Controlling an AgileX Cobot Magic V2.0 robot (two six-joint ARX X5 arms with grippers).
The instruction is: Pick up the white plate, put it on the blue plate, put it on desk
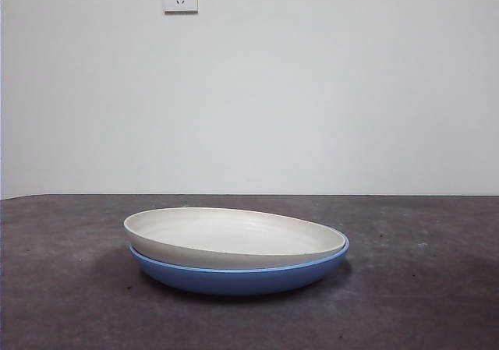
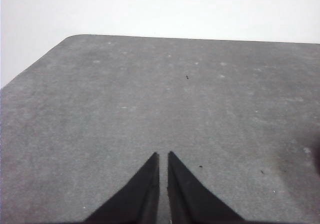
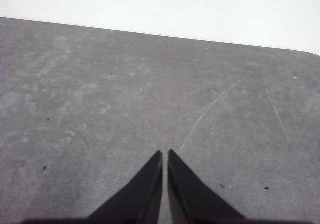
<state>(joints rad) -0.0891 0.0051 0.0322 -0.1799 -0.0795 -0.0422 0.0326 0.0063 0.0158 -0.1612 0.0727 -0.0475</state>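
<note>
Resting tilted inside blue plate (image 1: 242,278) at bench (image 1: 62,303) centre: white plate (image 1: 234,237). Hovering apart, jaws nearly closed, gripping nothing: left gripper (image 2: 163,155), right gripper (image 3: 165,152).

Obstacles: one stack only, the white plate (image 1: 234,237) lying tilted in the blue plate (image 1: 242,276), mid-surface (image 1: 62,303). Open grey surface to both sides and in front; behind, probably clear to the wall (image 1: 312,93). Air above the stack unobstructed. Ground under each hand bare.
</note>
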